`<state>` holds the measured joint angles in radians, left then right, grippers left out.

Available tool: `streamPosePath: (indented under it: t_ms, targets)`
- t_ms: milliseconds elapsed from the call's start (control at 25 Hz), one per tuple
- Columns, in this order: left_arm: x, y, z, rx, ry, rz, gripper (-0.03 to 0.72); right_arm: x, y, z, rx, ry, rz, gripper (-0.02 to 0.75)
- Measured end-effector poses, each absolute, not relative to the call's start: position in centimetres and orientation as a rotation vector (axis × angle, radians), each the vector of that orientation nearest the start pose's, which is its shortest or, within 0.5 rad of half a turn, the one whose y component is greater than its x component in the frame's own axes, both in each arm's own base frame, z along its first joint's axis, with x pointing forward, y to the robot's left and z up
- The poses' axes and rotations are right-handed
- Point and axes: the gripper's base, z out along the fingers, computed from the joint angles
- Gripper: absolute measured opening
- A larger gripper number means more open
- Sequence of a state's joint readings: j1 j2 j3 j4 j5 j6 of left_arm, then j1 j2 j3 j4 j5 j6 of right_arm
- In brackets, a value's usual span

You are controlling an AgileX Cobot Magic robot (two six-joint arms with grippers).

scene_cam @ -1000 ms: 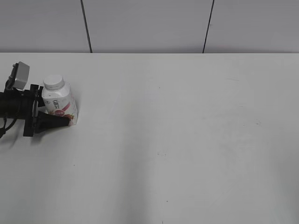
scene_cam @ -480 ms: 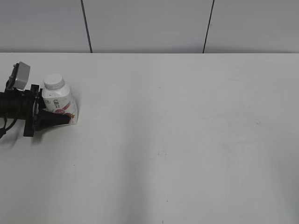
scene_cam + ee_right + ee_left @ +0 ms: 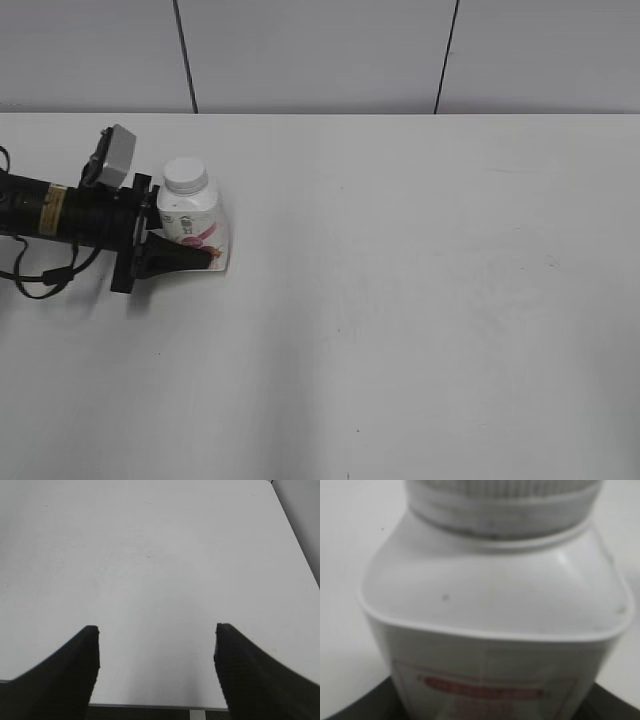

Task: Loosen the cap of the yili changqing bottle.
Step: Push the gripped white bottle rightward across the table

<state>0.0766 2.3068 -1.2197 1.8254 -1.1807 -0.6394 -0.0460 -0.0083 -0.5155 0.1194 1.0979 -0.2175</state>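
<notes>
The yili changqing bottle point(image 3: 195, 232), white with a pink-red label, stands upright on the white table at the left of the exterior view. Its ribbed white cap point(image 3: 185, 175) is on the neck. My left gripper point(image 3: 190, 253) reaches in from the left and is shut on the bottle's lower body. In the left wrist view the bottle point(image 3: 490, 610) fills the frame, with the cap point(image 3: 500, 495) at the top edge. My right gripper point(image 3: 156, 652) is open and empty over bare table near its edge; it does not show in the exterior view.
The white table point(image 3: 420, 300) stretches to the right of the bottle. A grey panelled wall point(image 3: 320, 50) runs behind it. The right wrist view shows the table's edge point(image 3: 150, 706) below the fingers and its right edge at the far corner.
My left gripper has moved to the right, carrying the bottle with it, about a bottle's width from where it stood. The bottle stays upright.
</notes>
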Motion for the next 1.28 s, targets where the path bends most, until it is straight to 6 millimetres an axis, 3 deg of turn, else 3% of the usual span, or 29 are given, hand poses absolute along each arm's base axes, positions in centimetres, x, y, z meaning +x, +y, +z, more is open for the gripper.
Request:
streamPosePath:
  t_ms: [360, 520, 960, 1280]
  targets:
    - [37.2, -13.6, 7.9, 1.417, 1.506, -1.009, 0.407, -0.9, 1.0, 27.9, -0.186, 2.044, -0.021, 0.565]
    - [36.7, -16.0, 8.2, 1.393, 1.482, -1.040, 0.407, -0.9, 1.0, 27.9, -0.186, 2.044, -0.021, 0.565]
    - [36.1, -19.7, 7.0, 1.405, 1.491, -0.952, 0.407, -0.9, 1.0, 27.9, -0.186, 2.044, -0.021, 0.565]
    - [36.2, -19.8, 6.6, 1.431, 1.514, -0.907, 0.407, -0.9, 1.0, 27.9, -0.186, 2.044, -0.021, 0.565]
